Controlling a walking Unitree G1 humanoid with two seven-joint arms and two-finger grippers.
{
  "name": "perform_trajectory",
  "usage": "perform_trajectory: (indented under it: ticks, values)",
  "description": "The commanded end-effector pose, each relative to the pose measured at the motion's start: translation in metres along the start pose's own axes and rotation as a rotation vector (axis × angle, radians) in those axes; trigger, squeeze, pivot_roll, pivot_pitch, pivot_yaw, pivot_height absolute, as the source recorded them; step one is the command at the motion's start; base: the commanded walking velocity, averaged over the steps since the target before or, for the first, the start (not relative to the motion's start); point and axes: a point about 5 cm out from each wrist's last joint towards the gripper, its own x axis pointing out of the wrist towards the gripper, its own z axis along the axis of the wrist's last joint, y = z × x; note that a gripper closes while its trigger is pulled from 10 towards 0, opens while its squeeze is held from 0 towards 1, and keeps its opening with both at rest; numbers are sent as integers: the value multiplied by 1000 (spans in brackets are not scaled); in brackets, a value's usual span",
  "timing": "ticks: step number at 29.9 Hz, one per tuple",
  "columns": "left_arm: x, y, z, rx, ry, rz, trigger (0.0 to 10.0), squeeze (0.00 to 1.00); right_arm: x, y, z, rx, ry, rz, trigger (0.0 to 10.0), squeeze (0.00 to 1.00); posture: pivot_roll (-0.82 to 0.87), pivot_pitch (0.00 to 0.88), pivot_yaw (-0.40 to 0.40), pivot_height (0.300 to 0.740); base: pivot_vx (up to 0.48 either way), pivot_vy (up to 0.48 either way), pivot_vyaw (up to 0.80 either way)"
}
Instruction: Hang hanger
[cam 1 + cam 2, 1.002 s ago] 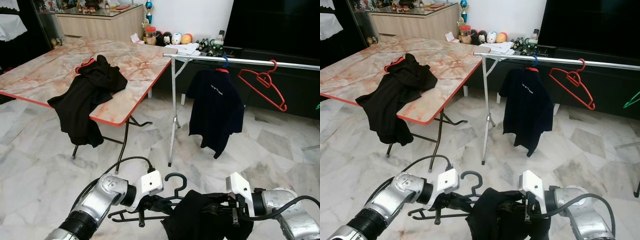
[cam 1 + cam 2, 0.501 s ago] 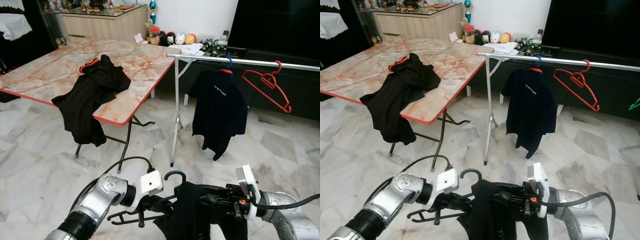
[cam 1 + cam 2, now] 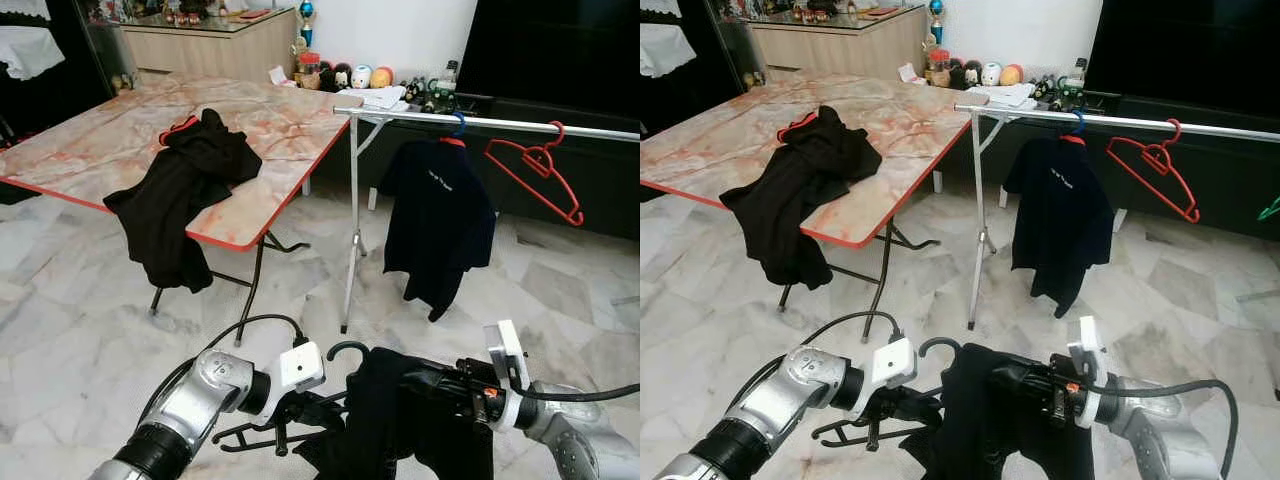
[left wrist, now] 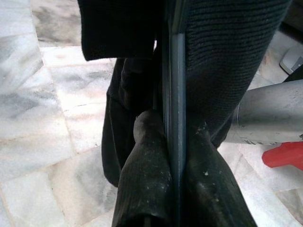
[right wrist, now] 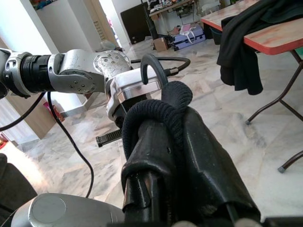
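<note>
Low in front of me a black hanger, its hook upright, carries a black garment draped over it. My left gripper is shut on the hanger's bar, with a finger pressed on each side. My right gripper is shut on the garment's ribbed collar just beside the hook. The hanger's right half is hidden under the cloth. Ahead stands a silver clothes rail with a navy shirt on a blue hanger and a bare red hanger.
A marble-top folding table stands at the left with another black garment hanging over its red edge. The rail's leg rises between table and shirt. A low cabinet with toys lines the back wall.
My right gripper has turned in toward the hook and drawn the garment up and wider over the hanger. The left gripper has kept its hold. The camera shifted slightly.
</note>
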Motion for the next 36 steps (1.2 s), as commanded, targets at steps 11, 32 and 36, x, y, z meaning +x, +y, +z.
perform_trajectory:
  ticks: [11,32,36]
  values:
    - [-3,-1,-1,10,8,-1,0,0,-3,1,7,-29,-32,-44,0,0,-49,32,53,740,0,0,0]
    - [-22,-5,-24,-16,78,13,0,0,-34,-26,6,-101,-16,-441,0,0,-57,12,55,740,0,0,0]
    - [-37,-7,-35,-33,116,18,0,0,-48,-23,-2,-114,46,-478,0,0,-59,6,56,740,0,0,0]
